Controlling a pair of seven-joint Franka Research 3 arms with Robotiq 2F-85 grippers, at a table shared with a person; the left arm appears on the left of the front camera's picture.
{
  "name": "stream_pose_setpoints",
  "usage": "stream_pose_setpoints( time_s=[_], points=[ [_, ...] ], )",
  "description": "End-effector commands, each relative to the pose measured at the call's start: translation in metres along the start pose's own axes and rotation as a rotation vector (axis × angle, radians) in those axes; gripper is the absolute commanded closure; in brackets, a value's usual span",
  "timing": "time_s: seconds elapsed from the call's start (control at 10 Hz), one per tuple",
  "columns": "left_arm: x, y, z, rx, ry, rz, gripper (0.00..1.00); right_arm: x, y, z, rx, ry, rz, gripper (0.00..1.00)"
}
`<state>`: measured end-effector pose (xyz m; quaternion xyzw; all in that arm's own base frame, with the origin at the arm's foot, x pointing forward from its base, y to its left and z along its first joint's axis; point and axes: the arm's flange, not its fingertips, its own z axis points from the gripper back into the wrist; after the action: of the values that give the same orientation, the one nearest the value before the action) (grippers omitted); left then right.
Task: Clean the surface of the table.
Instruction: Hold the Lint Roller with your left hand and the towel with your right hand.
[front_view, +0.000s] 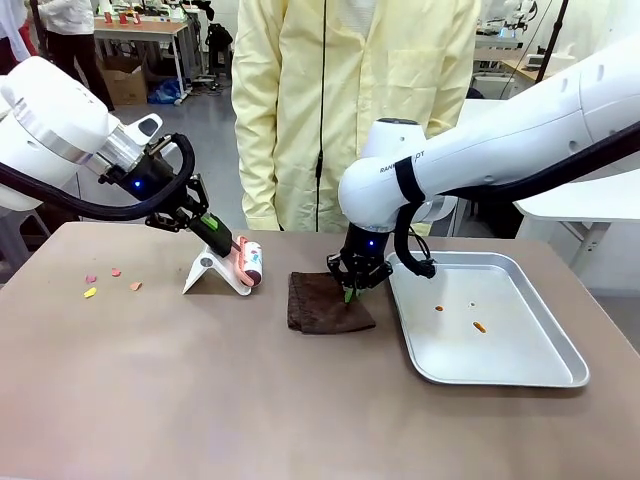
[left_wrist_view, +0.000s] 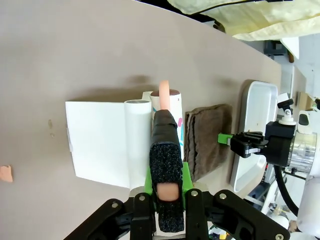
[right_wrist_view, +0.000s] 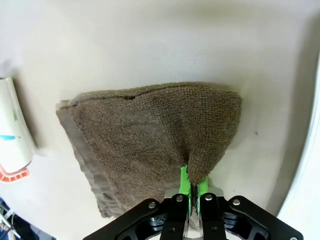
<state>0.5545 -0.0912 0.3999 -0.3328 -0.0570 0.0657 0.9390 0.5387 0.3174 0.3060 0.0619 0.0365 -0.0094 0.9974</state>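
Cloth (right_wrist_view: 145, 130) nubby, square; roller (front_view: 252, 264) cylindrical; table (front_view: 200, 400) matte.

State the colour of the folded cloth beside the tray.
Brown: the cloth shows best in the right wrist view.

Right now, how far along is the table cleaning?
Done: little; a few orange bits lie in the tray. In hand: left end effector shut on the lint roller handle, right end effector pinching the brown cloth. Left: coloured scraps on the table, left side.
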Motion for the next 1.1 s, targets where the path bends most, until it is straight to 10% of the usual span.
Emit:
stream_pose_setpoints(
  time_s=[0.0,0.5,1.0],
  points=[
    [-0.006,-0.001,0.005,-0.045,-0.029,-0.032,1.00,0.002,-0.011,0.006,0.072,0.000,-0.047,1.00],
    [-0.038,-0.010,0.053,-0.250,0.039,-0.108,1.00,-0.018,-0.085,0.058,0.889,0.349,0.200,1.00],
    [-0.107,0.075,0.166,-0.617,0.103,-0.138,1.00,-0.085,-0.162,0.104,1.252,0.261,0.201,1.00]
  ],
)
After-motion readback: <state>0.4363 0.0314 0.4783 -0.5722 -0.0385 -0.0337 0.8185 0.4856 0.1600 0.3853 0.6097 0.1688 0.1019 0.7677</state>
